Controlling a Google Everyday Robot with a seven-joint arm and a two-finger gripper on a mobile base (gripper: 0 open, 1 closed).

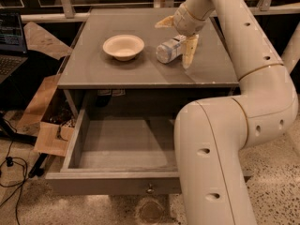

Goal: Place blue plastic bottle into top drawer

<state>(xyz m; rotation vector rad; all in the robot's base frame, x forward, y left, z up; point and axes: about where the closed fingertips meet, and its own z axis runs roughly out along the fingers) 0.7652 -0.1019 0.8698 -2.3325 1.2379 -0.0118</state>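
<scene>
The blue plastic bottle (168, 50) lies on its side on the grey cabinet top (108, 71), right of centre. My gripper (172, 45) is over it, open, with one finger (164, 22) behind the bottle and the other finger (189, 54) in front of it at its right end. The bottle rests on the top, not lifted. The top drawer (112, 181) is pulled out below the cabinet top, its inside bare, its small metal knob (150, 189) on the front. My arm hides the drawer's right side.
A cream round bowl (123, 46) stands on the cabinet top left of the bottle. An open cardboard box (47, 125) sits on the floor to the left, with a laptop (9, 41) and cables (11, 172) beyond. A railing runs behind the cabinet.
</scene>
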